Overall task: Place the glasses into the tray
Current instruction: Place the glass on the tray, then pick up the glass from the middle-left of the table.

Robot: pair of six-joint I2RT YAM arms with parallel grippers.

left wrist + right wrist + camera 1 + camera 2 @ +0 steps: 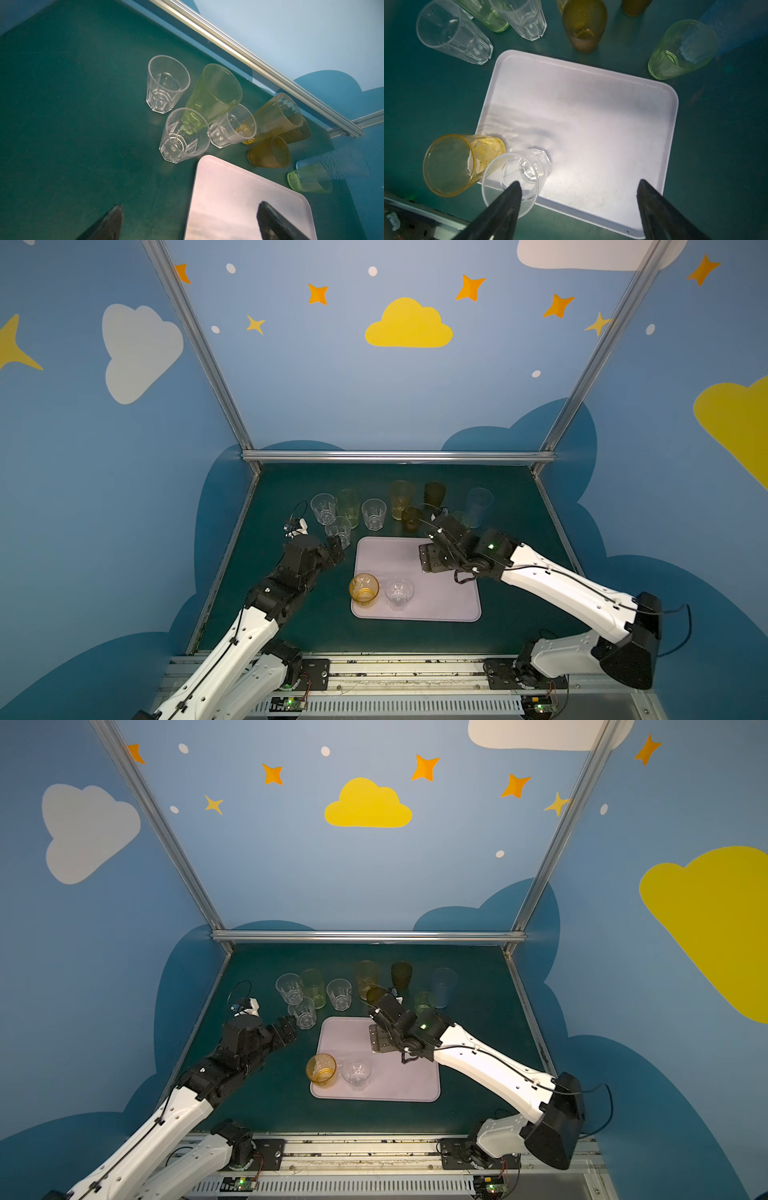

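Left arm [266,626] stretches forward low along the table's [515,506] left side, wrist turned in toward the tray's [449,601] far left corner. Left gripper [190,204] is spread wide with nothing between the fingers. It sits just short of the nearest clear glass [338,531]; I see no contact.

Right arm [557,589] comes in from the right edge, elbow raised, wrist bent down over the far right part of the tray. Right gripper [578,181] hangs above the tray, fingers far apart, holding nothing.

Two glasses stand in the tray: amber glass [364,589] at its near left corner, clear faceted glass [399,592] just beside it along the near edge. The rest stand on the table past the tray's far edge:
- back clear glass [323,508]
- tall green glass [348,506]
- third clear glass [373,513]
- tall amber glass [401,499]
- short brown glass [412,517]
- tall brown glass [434,494]
- pale blue glass [479,506]
- short green glass [424,1002]

Hard to read:
- In the right wrist view one finger overlaps the clear faceted glass's rim; I cannot tell if it touches.
- The right wrist covers the short green glass's lower part, and a cable crosses the short brown glass.
- From above, the left gripper's fingertips are dark on dark and barely show.
- The pale blue glass is a blur in both wrist views.
- The left arm's elbow is cut off by the frame.
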